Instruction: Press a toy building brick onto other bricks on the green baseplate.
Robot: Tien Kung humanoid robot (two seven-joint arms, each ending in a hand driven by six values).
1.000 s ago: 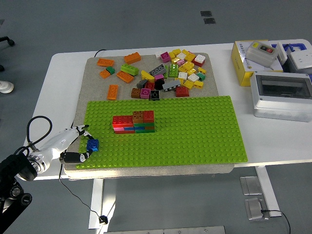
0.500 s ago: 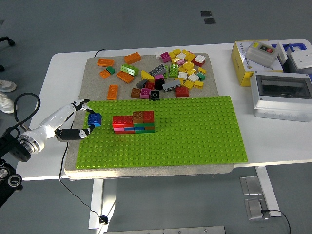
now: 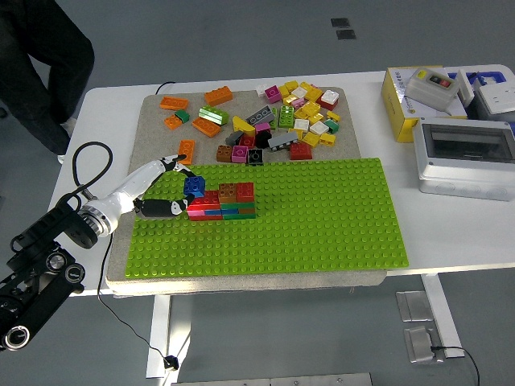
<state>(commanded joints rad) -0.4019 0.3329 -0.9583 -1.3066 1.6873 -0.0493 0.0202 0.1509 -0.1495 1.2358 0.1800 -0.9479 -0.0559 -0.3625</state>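
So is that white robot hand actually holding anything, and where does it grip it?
Yes: the left hand holds a small blue brick by its sides, pinched between fingertips, at the left end of the brick stack.

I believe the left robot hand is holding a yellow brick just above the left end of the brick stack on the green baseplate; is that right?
Not quite: in the head view the brick in the left robot hand is a blue brick, not yellow. It is indeed at the left end of the brick stack on the green baseplate.

Glossy plastic bricks (image 3: 221,201) on studded baseplate (image 3: 322,217); matt cloth mat (image 3: 153,137).
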